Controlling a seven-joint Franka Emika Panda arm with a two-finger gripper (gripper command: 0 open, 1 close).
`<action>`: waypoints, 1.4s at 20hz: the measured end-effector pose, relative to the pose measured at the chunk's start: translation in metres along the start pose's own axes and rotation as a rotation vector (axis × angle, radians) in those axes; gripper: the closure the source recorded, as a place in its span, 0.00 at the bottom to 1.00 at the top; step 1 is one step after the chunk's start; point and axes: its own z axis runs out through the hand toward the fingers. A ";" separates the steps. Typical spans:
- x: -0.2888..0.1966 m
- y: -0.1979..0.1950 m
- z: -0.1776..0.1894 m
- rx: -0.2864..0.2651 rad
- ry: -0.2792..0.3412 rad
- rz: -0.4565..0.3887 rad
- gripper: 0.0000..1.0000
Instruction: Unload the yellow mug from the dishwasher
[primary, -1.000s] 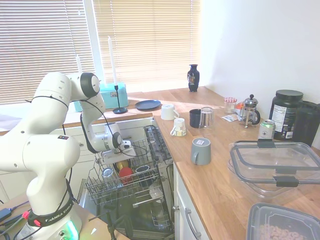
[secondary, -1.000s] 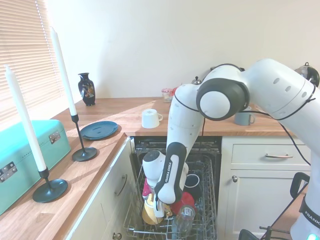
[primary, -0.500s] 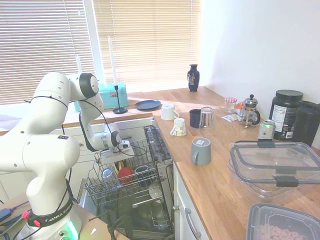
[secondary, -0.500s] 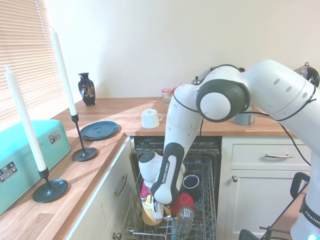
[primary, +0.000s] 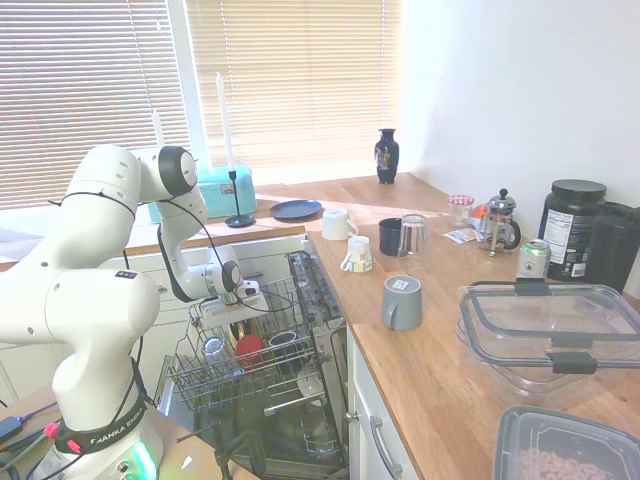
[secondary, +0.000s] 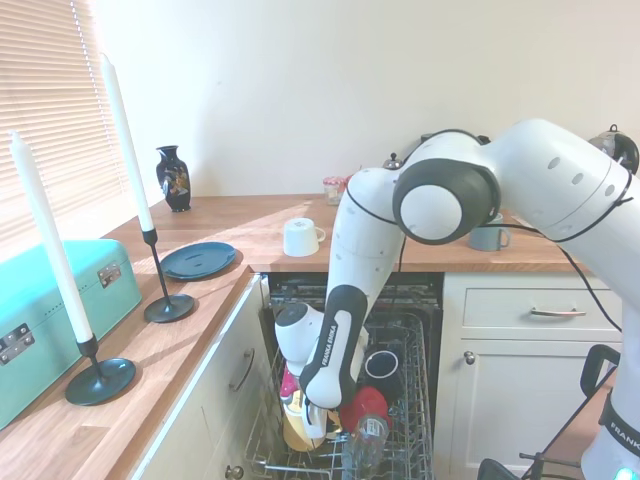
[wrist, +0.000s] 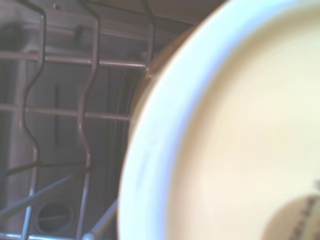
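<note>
yellow mug (secondary: 297, 430): mostly hidden by arm | wrist view: blurred, cropped | tool (secondary: 312, 432): fingers unseen

Two candles (primary: 220, 105), one vase (primary: 387, 155), one plate (primary: 296, 210).

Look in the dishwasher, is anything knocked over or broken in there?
Nothing looks broken or spilled. The small mustard-yellow ceramic mug sits upside down in the grey wire rack of the dark open dishwasher, its pale base facing up, beside a round red cup. Upside down is normal there. The white arm's gripper is right over the mug.
</note>
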 end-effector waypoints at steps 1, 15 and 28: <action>0.000 0.000 -0.001 -0.001 -0.001 0.001 1.00; 0.006 0.006 -0.052 0.009 0.006 0.046 1.00; 0.030 0.028 -0.182 -0.003 0.078 0.155 1.00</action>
